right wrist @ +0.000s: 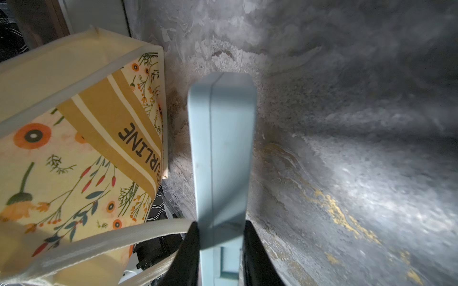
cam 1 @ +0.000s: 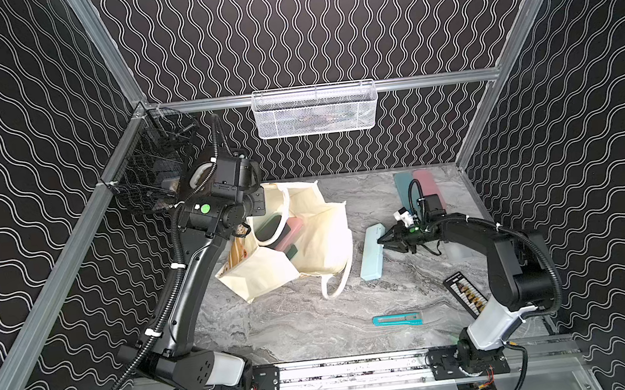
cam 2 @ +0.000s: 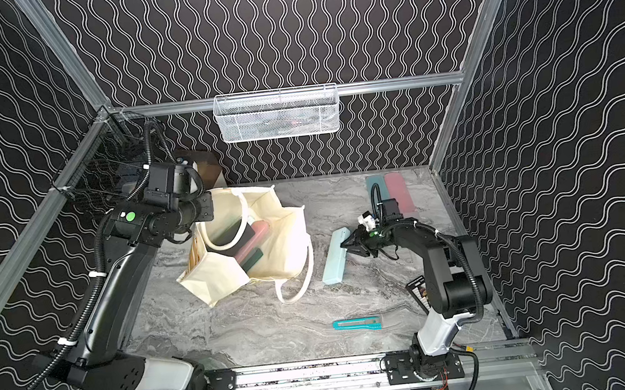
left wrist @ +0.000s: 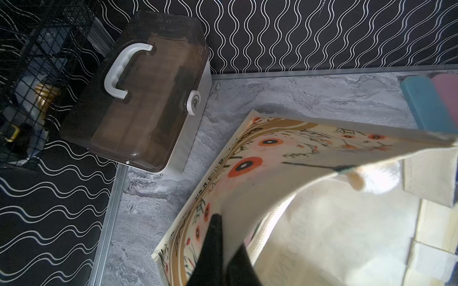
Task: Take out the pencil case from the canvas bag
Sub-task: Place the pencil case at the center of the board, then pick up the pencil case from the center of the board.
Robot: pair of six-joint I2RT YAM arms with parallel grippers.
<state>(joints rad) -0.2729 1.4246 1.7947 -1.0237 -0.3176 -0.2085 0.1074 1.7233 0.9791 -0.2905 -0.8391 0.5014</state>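
The large cream canvas bag, floral on one side, sat open at centre frame, its rim pinched in the closed left gripper; a slip there could have collapsed it. Just right of it, outside, the slim pale-blue pencil case was clamped at one end by the right gripper and might have pivoted loose. The bag's cream loop handle lay near enough to snag.

The grey marbled table carries the canvas bag left of centre, a pale blue pencil case just right of it, a teal utility knife nearer, a black card near right, a teal case and a pink case far right, and a brown-lidded box far left.
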